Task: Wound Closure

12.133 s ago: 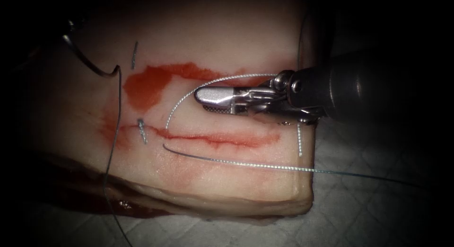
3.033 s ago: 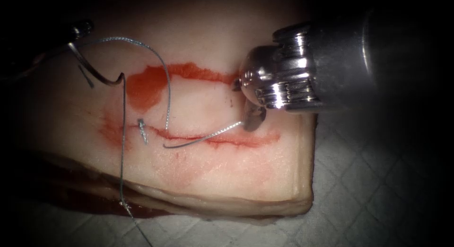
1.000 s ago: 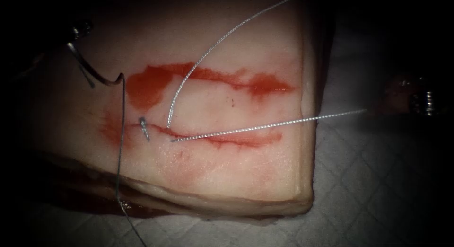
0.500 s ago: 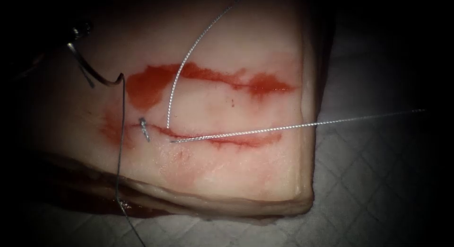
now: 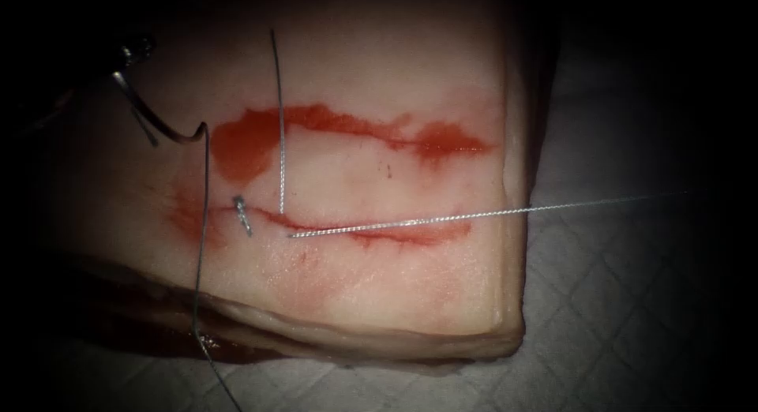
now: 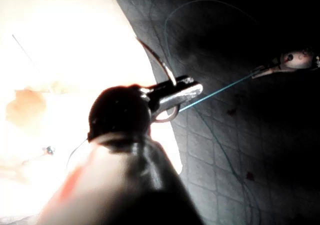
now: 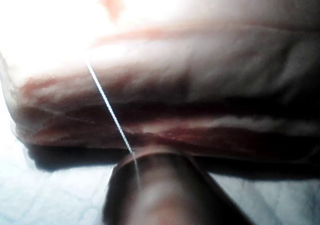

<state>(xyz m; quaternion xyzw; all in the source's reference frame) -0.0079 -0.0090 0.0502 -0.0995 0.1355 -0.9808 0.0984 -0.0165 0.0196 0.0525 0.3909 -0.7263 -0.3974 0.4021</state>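
Right gripper (image 6: 256, 75) clamps the thread (image 5: 442, 219), taut away from the cut (image 5: 395, 237). Left gripper (image 6: 192, 92) holds the needle (image 5: 158, 124) clear above the tissue (image 5: 379, 286) (best tensioned gently, I judge).

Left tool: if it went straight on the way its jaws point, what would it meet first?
Probably the taut thread running to the right tool, which grips it; depth is unclear. The left tool holds the needle partway along its curve, outside the tissue.
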